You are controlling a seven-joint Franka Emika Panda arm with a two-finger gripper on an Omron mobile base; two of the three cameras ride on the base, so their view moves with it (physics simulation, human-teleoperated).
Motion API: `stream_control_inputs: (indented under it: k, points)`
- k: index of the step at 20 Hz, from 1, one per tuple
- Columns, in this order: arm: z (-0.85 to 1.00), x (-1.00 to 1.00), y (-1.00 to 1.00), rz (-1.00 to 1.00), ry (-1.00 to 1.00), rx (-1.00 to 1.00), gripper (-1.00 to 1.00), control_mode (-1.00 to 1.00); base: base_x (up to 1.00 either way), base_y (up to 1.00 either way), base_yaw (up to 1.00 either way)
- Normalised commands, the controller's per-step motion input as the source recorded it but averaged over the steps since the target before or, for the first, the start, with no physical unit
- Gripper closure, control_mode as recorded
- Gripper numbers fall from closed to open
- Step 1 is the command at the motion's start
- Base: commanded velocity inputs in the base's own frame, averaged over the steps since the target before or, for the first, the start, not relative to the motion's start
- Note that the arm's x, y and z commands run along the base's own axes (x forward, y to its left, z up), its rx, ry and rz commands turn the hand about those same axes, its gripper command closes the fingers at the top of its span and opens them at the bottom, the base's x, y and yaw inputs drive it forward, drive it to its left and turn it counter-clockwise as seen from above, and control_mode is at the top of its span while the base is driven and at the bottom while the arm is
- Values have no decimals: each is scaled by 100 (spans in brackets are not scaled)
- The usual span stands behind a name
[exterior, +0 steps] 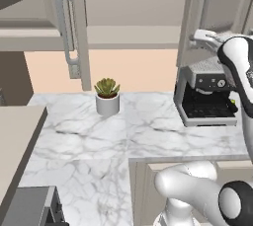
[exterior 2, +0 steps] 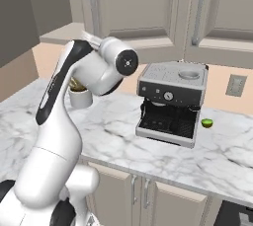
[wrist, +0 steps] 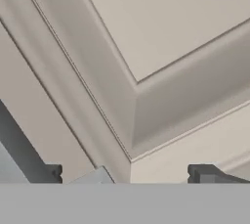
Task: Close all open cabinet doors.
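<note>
Jaws stand fully released, empty, close against a cabinet door panel above the coffee machine. Judged step: pushing this door shut. Next, the swung-out left door over the worktop needs closing.

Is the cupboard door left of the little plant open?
Open: the cabinet door swings out from the wall, showing its edge.

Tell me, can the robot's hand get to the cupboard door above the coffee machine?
Probably yes. The open fingers are already right up against the cupboard door, with nothing between them. The coffee machine sits lower down, out of the way.
</note>
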Motion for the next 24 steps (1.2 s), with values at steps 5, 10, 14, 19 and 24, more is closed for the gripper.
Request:
stream_control_inputs:
  k: [5, 10, 14, 19, 24]
  points:
    - [8, 87, 54, -11, -3, -12, -100, -100, 0, 0, 0]
    - [33, 82, 37, -12, 12, -12, -100, -100, 0, 0, 0]
    - [44, 41, 29, -12, 3, -17, -100, -100, 0, 0, 0]
    - [2, 43, 29, -15, 0, -22, -100, -100, 0, 0, 0]
    - [0, 38, 20, -17, 1, -20, -100, -100, 0, 0, 0]
